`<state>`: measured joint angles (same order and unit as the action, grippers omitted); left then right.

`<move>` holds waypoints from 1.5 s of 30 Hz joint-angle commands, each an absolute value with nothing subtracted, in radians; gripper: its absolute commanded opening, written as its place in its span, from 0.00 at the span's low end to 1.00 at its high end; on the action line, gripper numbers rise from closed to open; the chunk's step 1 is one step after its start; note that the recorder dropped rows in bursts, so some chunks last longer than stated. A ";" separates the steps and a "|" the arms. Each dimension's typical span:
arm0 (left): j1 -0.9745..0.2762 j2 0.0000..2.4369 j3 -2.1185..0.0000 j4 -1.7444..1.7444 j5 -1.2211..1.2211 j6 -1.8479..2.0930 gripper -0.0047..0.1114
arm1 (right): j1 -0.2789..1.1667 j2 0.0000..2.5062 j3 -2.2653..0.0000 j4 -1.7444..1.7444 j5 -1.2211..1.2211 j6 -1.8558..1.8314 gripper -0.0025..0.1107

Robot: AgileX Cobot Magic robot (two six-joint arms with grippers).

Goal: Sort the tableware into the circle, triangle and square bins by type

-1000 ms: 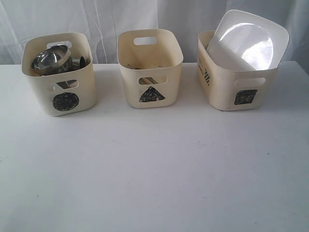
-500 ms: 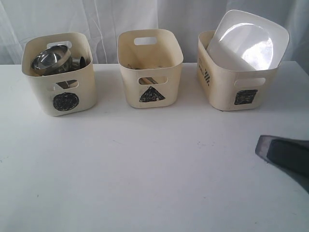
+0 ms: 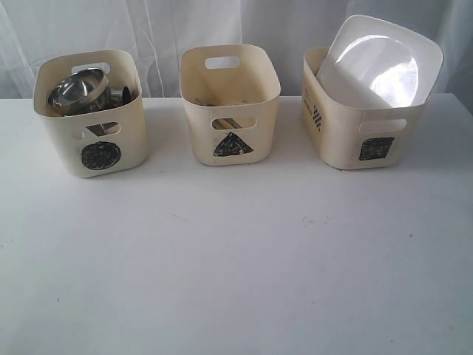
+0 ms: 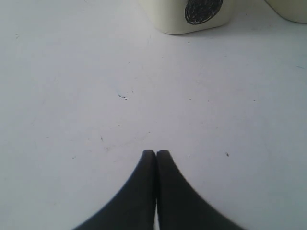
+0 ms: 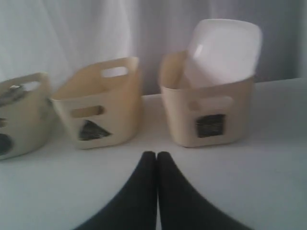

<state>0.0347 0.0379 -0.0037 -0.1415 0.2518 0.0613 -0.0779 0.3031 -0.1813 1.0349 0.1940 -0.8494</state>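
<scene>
Three cream bins stand in a row at the back of the white table point(image 3: 236, 274). The circle bin point(image 3: 100, 144) on the left holds a steel bowl point(image 3: 75, 90) and other steel pieces. Wooden chopsticks point(image 3: 228, 123) show through the handle cutout of the triangle bin point(image 3: 230, 111) in the middle. A large white square plate point(image 3: 380, 61) leans out of the square bin point(image 3: 363, 137) on the right. Neither arm shows in the exterior view. My left gripper point(image 4: 156, 153) is shut and empty over bare table near the circle bin point(image 4: 192, 14). My right gripper point(image 5: 156, 155) is shut and empty, facing the square bin point(image 5: 208, 112).
A white curtain point(image 3: 170, 26) hangs close behind the bins. The table's far edge runs just behind them.
Half a second ago a dark gripper showed at the right edge of the exterior view; it has withdrawn out of that view. The bins and their contents have not moved.
</scene>
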 commanded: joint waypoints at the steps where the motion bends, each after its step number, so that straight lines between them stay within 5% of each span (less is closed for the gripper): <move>1: 0.038 0.039 0.000 -0.156 0.256 0.061 0.04 | -0.079 0.144 0.000 0.683 0.019 -0.540 0.02; 9: 0.035 0.037 0.000 -0.151 0.252 0.063 0.04 | -0.102 0.000 0.000 0.342 0.069 -0.395 0.02; 13: 0.035 0.035 0.000 -0.148 0.257 0.063 0.04 | -0.100 0.000 0.000 0.181 0.369 -0.142 0.02; 45: 0.035 0.035 0.000 -0.148 0.257 0.067 0.04 | -0.100 0.000 0.000 0.160 0.352 -0.180 0.02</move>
